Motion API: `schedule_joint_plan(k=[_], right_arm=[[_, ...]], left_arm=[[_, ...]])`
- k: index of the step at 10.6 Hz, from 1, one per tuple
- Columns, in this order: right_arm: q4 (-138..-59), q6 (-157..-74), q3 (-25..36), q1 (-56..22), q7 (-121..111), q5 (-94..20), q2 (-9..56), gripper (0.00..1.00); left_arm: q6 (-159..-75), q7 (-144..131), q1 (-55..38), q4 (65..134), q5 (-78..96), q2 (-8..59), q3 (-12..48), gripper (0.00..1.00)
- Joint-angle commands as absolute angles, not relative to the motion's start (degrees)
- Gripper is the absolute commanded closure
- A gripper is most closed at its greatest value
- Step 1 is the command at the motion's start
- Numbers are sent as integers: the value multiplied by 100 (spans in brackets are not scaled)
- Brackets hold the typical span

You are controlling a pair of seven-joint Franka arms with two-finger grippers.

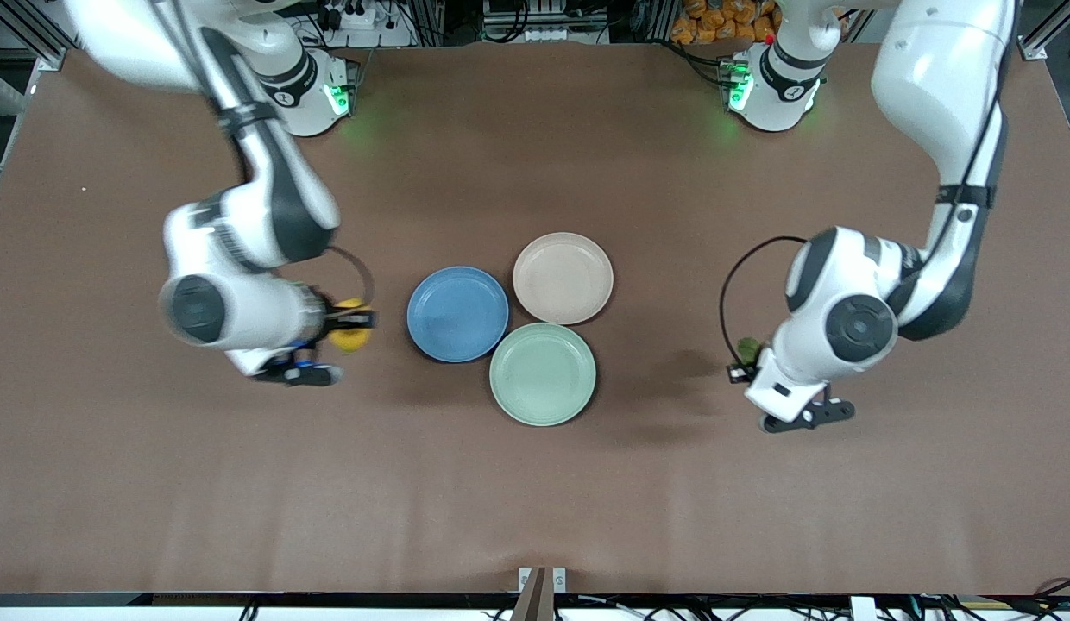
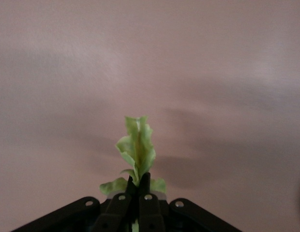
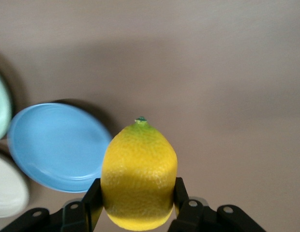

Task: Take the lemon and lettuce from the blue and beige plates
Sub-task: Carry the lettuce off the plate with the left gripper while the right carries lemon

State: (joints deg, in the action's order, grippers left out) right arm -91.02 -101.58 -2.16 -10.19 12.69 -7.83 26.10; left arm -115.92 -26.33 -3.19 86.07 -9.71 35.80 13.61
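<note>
Right gripper point(image 1: 349, 323): raised over bare table toward the right arm's end, just beside the blue plate; fingers clenched on the lemon.
Lemon point(image 3: 139, 175): held in the air between the right gripper's fingers point(image 3: 92, 200); long axis runs straight out from the gripper, green-tipped stem end pointing away from it.
Blue plate point(image 1: 457, 313): flat on the table, nothing on it; rim touches or nearly touches the beige plate and the green plate.
Beige plate point(image 1: 563, 278): flat, nothing on it; farther from the front camera than the other two plates.
Green plate point(image 1: 543, 373): flat, nothing on it; nearest of the three to the front camera.
Left gripper point(image 1: 740, 366): raised over bare table toward the left arm's end, well apart from the plates; fingers pinched tight on the lettuce.
Lettuce point(image 2: 136, 150): gripped at its base; long axis continues the line of the fingers, tip pointing away from the gripper, small lobes spreading at both sides of the fingers.
Table point(image 1: 535, 500): wide bare brown surface between the plates and the edge nearest the front camera, and around both grippers.
</note>
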Motion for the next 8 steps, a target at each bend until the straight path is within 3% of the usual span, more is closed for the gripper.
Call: schedule_joint_plan(k=[1, 2, 4, 8], right_arm=[[-9666, -10431, 358, -889, 347, -870, 2470, 100], [-9877, -10641, 500, -714, 56, -879, 2444, 100], [-10237, -11072, 798, -686, 35, -879, 2452, 100], [-11054, -12073, 940, -554, -149, -896, 2522, 100]], left_arm=[[-11864, -2172, -71, 8569, -1072, 3805, 1441, 6], [-11909, -2171, -27, 8569, -1072, 3788, 1441, 0], [-11909, -2180, 0, 8552, -1072, 3613, 1441, 0], [-11331, -2180, 18, 8561, -1064, 2570, 1476, 0]])
